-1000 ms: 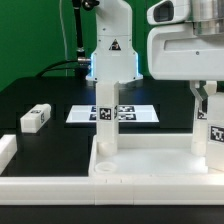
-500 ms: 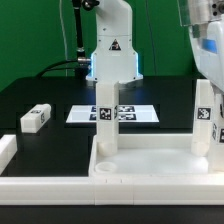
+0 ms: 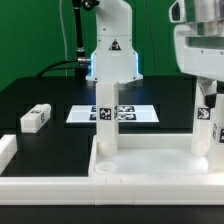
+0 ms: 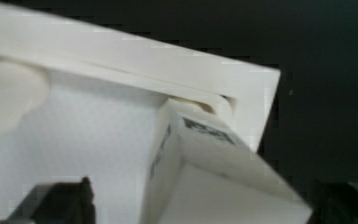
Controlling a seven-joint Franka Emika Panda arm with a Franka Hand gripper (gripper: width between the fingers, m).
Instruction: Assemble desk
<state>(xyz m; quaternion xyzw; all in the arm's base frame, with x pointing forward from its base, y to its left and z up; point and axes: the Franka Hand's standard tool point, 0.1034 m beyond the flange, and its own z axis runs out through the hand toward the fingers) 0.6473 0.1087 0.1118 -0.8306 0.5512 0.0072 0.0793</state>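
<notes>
**A:** Where is your gripper?

**B:** My gripper (image 3: 204, 94) hangs at the exterior view's right, above the desk's tabletop (image 3: 150, 162). It is right over the near leg (image 3: 206, 126), which stands upright in the tabletop's corner on that side. My fingertips are level with the top of that leg.

**A:** Are you gripping it?

**B:** No, my hand is released. In the wrist view my two dark fingers (image 4: 60, 200) stand wide apart, with the tagged leg between them. There is a clear gap on one side. On the other side I cannot tell whether the pad touches the leg.

**A:** And where is the tabletop itself?

**B:** It lies flat on the black table (image 3: 50, 95), at the front of the exterior view, with its raised rim up. It spans from about the middle of the picture to the right edge, so my gripper is above its right end.

**A:** Is anything else standing on it?

**B:** Yes, a second leg (image 3: 107, 126) stands upright in the corner toward the exterior view's left, well apart from my gripper. Its tag faces the camera.

**A:** Any parts off the tabletop?

**B:** A loose leg (image 3: 35, 120) lies on its side on the table at the exterior view's left, far from my hand. The marker board (image 3: 85, 113) lies flat behind the tabletop, in front of my base. A white border bar (image 3: 6, 150) sits at the left edge.
</notes>
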